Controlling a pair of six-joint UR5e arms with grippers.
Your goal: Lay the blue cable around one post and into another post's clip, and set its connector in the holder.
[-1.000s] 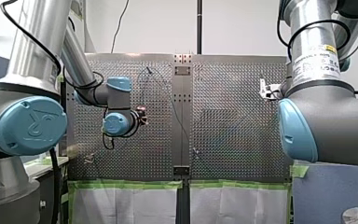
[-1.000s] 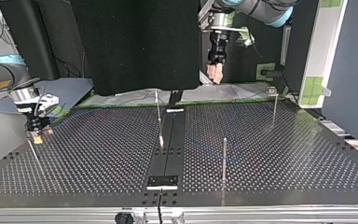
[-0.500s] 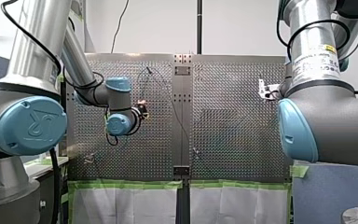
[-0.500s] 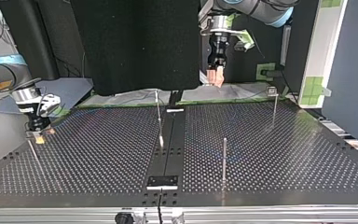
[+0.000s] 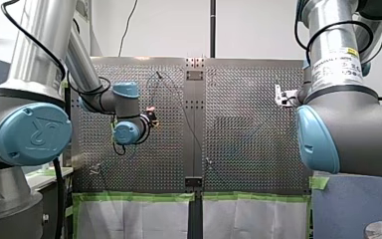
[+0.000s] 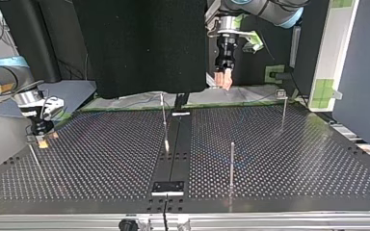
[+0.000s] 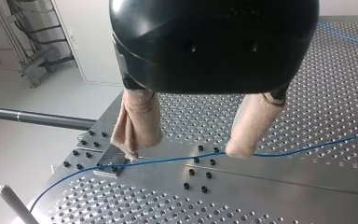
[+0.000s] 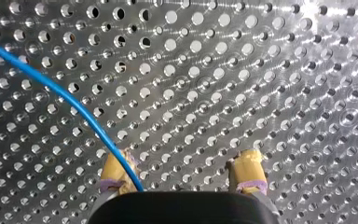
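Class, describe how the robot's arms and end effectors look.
My left arm and right arm are grey tubes with blue joint caps and black cables; the right carries a white label. My left end effector is black with beige fingers; my right end effector has yellow pads.

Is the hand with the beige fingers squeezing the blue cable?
No, my left gripper's beige fingers stand wide apart, and the blue cable lies on the perforated table beneath them.

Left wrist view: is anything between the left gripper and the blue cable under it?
Nothing visible does. The open, beige-padded left gripper hangs above the thin blue cable, which crosses the perforated metal table.
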